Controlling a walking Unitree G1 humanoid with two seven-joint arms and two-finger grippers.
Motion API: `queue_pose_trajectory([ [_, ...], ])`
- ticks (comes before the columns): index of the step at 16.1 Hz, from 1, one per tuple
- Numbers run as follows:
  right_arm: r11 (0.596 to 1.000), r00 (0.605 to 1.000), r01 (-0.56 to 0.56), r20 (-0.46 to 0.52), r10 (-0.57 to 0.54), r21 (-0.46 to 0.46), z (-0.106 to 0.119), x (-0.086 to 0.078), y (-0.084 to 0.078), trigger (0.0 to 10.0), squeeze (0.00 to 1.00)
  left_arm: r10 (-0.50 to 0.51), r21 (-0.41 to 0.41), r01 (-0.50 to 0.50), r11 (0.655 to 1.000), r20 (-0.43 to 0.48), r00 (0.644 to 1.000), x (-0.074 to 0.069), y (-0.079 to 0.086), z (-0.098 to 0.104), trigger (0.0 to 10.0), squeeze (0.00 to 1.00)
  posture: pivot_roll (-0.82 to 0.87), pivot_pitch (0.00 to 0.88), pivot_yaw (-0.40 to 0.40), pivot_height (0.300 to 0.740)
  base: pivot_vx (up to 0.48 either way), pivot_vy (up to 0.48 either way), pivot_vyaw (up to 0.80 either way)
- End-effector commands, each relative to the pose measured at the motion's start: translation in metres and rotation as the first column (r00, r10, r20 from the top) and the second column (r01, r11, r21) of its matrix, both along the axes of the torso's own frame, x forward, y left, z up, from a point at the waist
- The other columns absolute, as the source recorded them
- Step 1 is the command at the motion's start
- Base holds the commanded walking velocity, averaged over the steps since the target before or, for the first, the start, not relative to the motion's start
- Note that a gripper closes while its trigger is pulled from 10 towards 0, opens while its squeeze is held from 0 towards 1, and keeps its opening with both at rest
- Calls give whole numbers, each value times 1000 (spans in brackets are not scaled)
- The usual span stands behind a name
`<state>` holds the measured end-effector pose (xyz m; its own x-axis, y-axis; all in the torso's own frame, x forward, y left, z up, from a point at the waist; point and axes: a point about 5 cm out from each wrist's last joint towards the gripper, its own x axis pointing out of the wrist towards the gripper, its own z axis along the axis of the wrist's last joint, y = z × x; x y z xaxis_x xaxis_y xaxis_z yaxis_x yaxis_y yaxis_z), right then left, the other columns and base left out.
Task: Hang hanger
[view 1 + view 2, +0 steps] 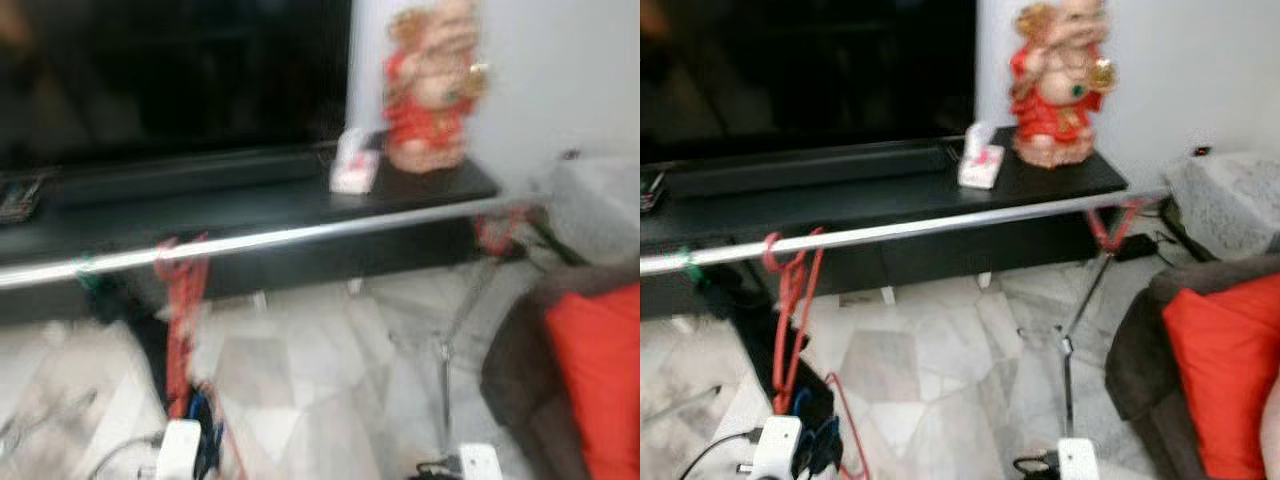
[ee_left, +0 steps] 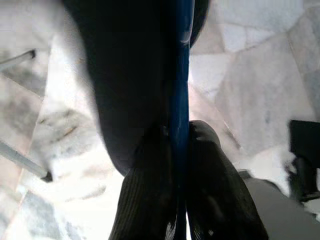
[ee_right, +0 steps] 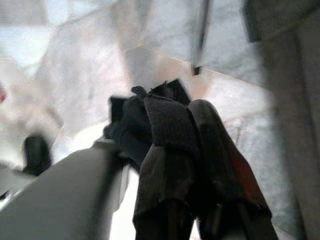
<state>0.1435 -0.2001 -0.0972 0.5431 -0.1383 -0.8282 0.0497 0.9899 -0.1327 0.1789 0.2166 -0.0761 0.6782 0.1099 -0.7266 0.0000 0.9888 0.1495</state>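
Left gripper point(image 2: 180, 150) clamps a blue hanger point(image 2: 179, 75); a red hanger point(image 1: 790, 300) dangles from the silver rail point(image 1: 940, 228) ahead.

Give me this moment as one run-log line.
left gripper: shut on blue hanger, well above floor | right gripper: shut, idle | rail: one red hanger hung | blue hanger: not yet hung
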Motion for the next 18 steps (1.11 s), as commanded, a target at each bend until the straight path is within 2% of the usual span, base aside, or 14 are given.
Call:
queue_pose_trajectory([
  [1, 1000, 1000, 14, 6, -13, -8, 1, 1, -4, 10000, 0, 7, 2, -6, 1000, -26, 1000, -7, 0, -4, 10000, 0, -148, 0, 2, 740, 0, 307, 0],
  [10, 1000, 1000, 15, 1, -15, -8, 0, 0, -2, 10000, 0, -36, -15, 36, 999, -14, 999, -1, -8, -2, 10000, 0, -145, 0, 5, 740, 0, 34, 0],
  [18, 1000, 1000, 25, 7, -25, -7, 1, 0, -4, 10000, 0, -48, -11, 47, 999, -59, 997, -9, -8, -7, 10000, 0, -146, 0, 7, 740, 0, 0, 0],
])
